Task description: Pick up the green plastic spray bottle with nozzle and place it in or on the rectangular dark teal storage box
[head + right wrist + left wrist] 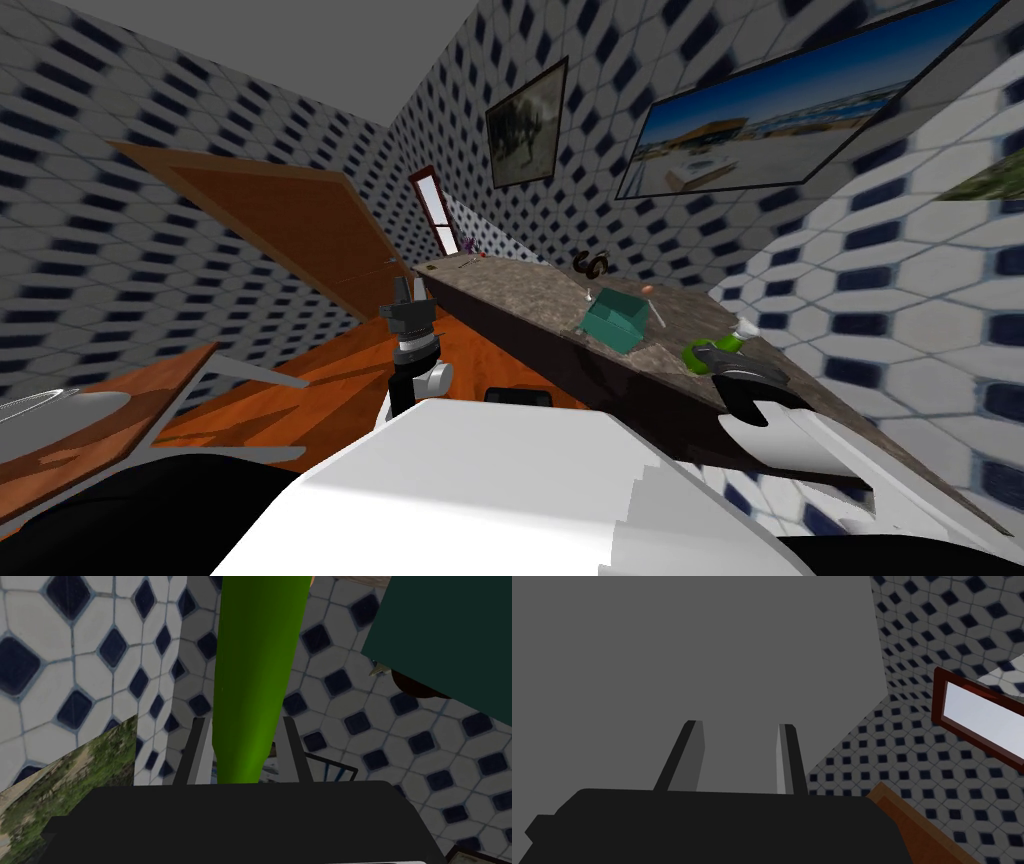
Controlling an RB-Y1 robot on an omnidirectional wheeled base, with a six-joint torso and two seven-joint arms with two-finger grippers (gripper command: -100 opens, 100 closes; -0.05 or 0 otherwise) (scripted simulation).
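The green spray bottle (700, 352) is at the right end of the stone-look counter (520, 290), its white nozzle pointing toward the wall. My right gripper (716, 362) is on it. In the right wrist view the green body (255, 651) runs up between the two fingers (200, 746), which press its sides, so my right gripper (245, 721) is shut on the bottle. The dark teal box (615, 320) stands on the counter just left of the bottle, and one side (440, 636) is close by in the wrist view. My left gripper (403, 292) (739, 723) is held up off the counter, open and empty.
A brown door (290, 220) stands shut at the left over a wooden floor. A black curled object (592, 265) and small items lie farther along the counter. Tiled walls with pictures close in behind and to the right. A pale basin (50, 410) sits at the far left.
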